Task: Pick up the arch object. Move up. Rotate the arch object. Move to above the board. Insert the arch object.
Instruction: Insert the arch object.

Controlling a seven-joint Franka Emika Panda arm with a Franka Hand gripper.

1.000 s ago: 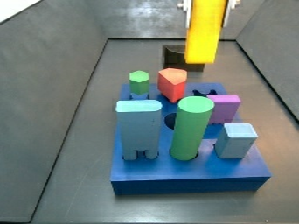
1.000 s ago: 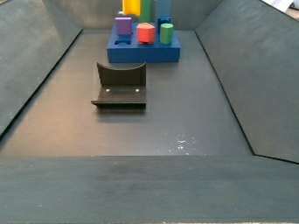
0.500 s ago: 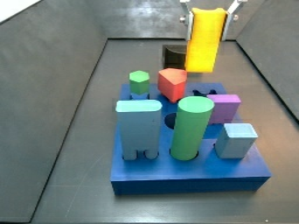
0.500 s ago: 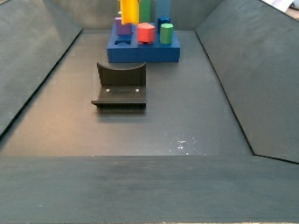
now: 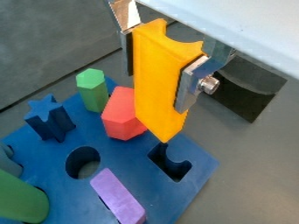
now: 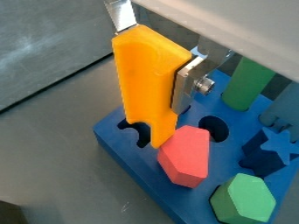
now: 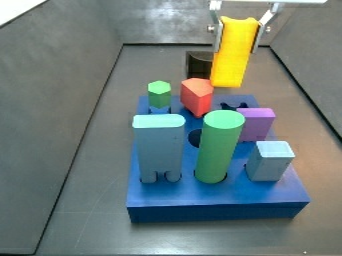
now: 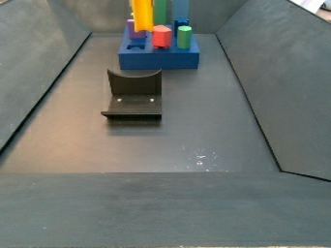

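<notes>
The arch object (image 5: 156,87) is a tall yellow block, held upright with my gripper (image 5: 160,63) shut on its orange sides. In both wrist views its lower end hangs just above an arch-shaped hole (image 6: 140,134) near a corner of the blue board (image 5: 140,163). A side view shows the arch object (image 7: 231,55) and the gripper (image 7: 242,22) over the board's (image 7: 201,203) far edge, behind the red block (image 7: 198,95). From the opposite side, the arch object (image 8: 142,12) hangs over the board's near edge.
On the board stand a green hexagon (image 7: 159,93), a green cylinder (image 7: 218,146), a purple block (image 7: 257,122), two light-blue blocks (image 7: 158,146) and a dark blue star (image 5: 48,117). The fixture (image 8: 134,95) sits on the floor between the board and the near end. Sloped grey walls enclose the floor.
The gripper has come down with the arch object; its lower end is now closer to the board's far edge.
</notes>
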